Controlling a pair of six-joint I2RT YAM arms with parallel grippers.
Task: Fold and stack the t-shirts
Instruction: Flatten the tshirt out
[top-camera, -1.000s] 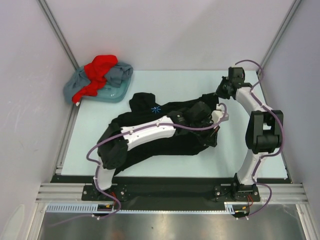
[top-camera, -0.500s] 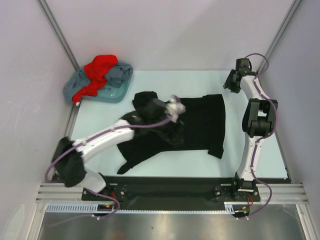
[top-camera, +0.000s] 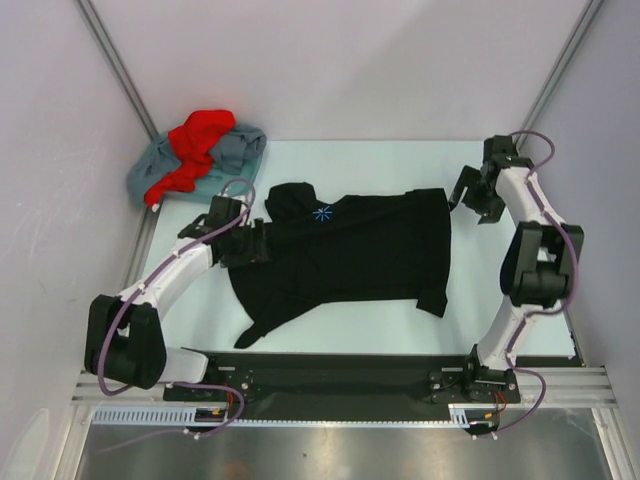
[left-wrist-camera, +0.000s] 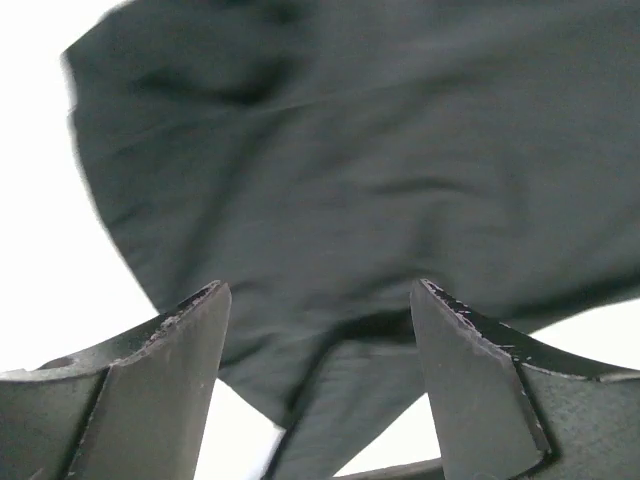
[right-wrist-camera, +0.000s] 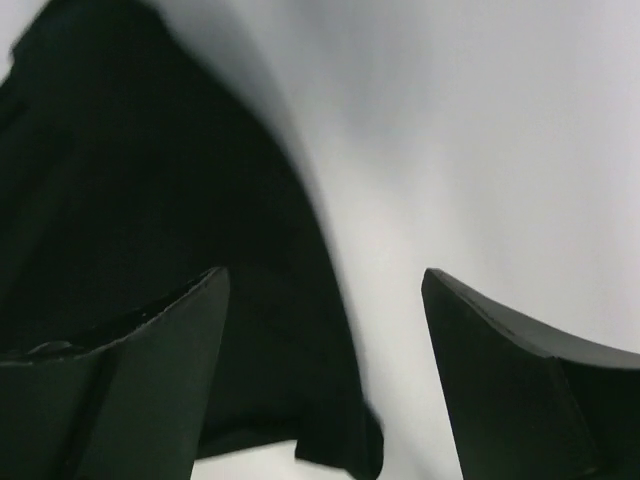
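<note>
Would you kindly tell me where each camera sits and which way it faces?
Top external: above and behind, looking down on the table, black t-shirt, left arm and right arm.
Left wrist: on the left arm, facing the black t-shirt between its open jaws.
Right wrist: on the right arm, facing that shirt's edge and table between open jaws.
All three share the black t-shirt.

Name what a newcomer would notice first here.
A black cloth t-shirt with a small blue-white starburst logo lies spread across the middle of the pale tabletop, with the open left gripper at its left edge and the open right gripper off its far right corner. In the far left corner, a bright red shirt is heaped on a grey-blue shirt.
</note>
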